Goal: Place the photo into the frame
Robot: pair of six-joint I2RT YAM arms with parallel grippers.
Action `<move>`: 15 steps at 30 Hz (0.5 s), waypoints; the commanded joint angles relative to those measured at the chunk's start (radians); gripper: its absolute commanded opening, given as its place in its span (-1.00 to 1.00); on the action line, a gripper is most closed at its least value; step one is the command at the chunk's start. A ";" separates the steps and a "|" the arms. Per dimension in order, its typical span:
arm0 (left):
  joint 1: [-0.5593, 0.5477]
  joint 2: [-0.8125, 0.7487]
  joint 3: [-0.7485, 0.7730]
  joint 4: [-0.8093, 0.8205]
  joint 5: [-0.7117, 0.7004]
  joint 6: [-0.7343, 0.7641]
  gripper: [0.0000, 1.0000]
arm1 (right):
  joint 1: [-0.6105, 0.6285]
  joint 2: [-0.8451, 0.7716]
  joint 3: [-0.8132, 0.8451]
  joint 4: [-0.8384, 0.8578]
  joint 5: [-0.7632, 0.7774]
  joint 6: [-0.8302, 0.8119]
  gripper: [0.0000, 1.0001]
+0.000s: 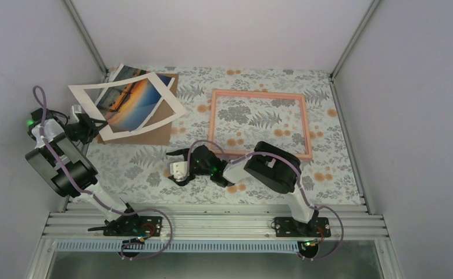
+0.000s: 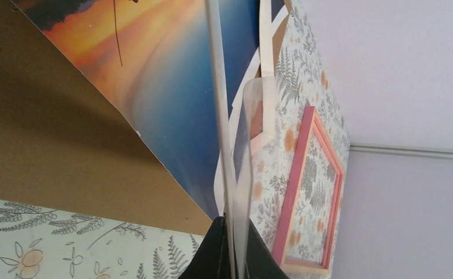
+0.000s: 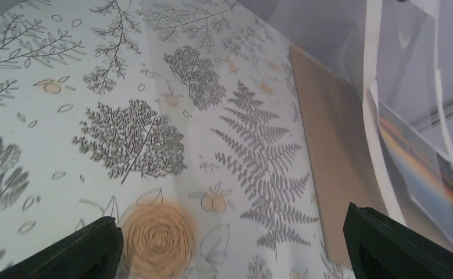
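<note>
The photo (image 1: 128, 102), an orange-and-blue sunset print, lies at the back left over a brown cardboard sheet (image 1: 154, 135). A white mat border (image 1: 87, 92) is tilted up above it. My left gripper (image 1: 96, 125) is shut on the mat's near-left edge. In the left wrist view the jaws (image 2: 235, 224) pinch the mat's edge (image 2: 218, 116) together with a clear sheet (image 2: 244, 174). The photo (image 2: 154, 87) curls up beside them, and I cannot tell if it is pinched too. The pink frame (image 1: 259, 93) lies flat at centre right. My right gripper (image 1: 174, 167) hangs open and empty left of the frame.
A flowered cloth (image 1: 142, 168) covers the table. Grey walls close in the left, back and right sides. The right wrist view shows the cardboard (image 3: 334, 163), the raised mat (image 3: 375, 116) and the photo (image 3: 421, 174) ahead of the open fingers (image 3: 96, 244).
</note>
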 commanded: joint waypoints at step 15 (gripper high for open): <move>0.016 -0.068 -0.072 0.032 0.135 -0.089 -0.95 | 0.142 0.180 0.133 0.210 0.295 -0.135 0.76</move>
